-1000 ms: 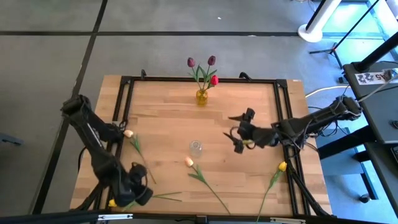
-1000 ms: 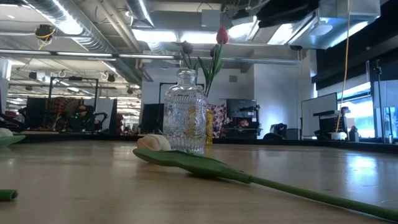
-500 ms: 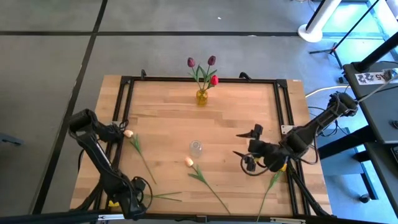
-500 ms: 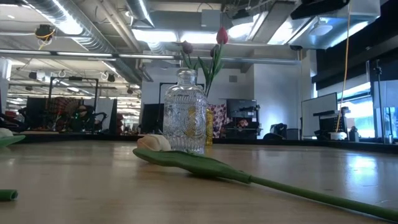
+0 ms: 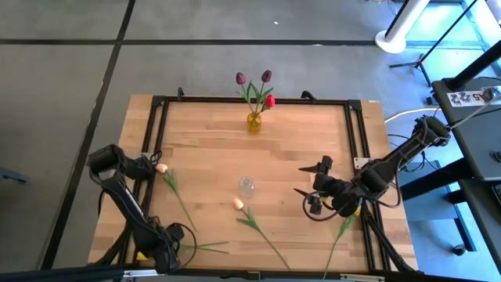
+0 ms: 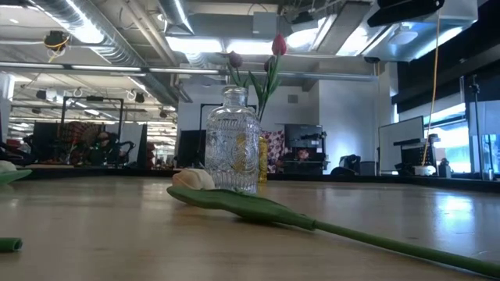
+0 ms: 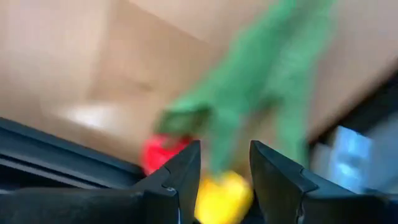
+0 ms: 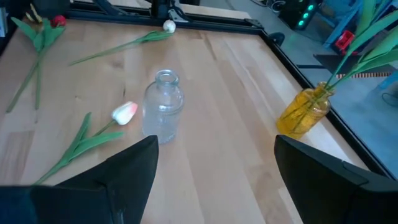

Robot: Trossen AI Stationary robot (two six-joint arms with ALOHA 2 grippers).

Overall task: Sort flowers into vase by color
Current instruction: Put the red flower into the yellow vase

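Note:
The yellow vase (image 5: pixel 254 122) stands near the far edge and holds two purple tulips and a red one (image 5: pixel 269 100). A clear glass vase (image 5: pixel 246 186) (image 8: pixel 163 106) stands mid-table. A peach tulip (image 5: pixel 237 204) (image 6: pixel 193 178) lies beside it. Another pale tulip (image 5: pixel 162 168) lies to the left, and a yellow one (image 5: pixel 356 209) near the right edge. My left gripper (image 5: pixel 167 244) (image 7: pixel 225 177) is open over a red head (image 7: pixel 163 153) and a yellow head (image 7: pixel 224 199) at the near-left corner. My right gripper (image 5: pixel 313 190) (image 8: pixel 214 180) hangs open right of the glass vase.
A black metal frame (image 5: pixel 160 125) runs along the table's left, far and right edges. Bare wood (image 5: pixel 297 141) lies between the two vases and the right gripper. Loose stems (image 5: pixel 270 249) cross the near half of the table.
My right gripper has moved toward the near edge and a little toward the right, still open. My left arm has swung its gripper toward the near-left corner, closer to the flowers lying there. The flowers and vases have stayed in place.

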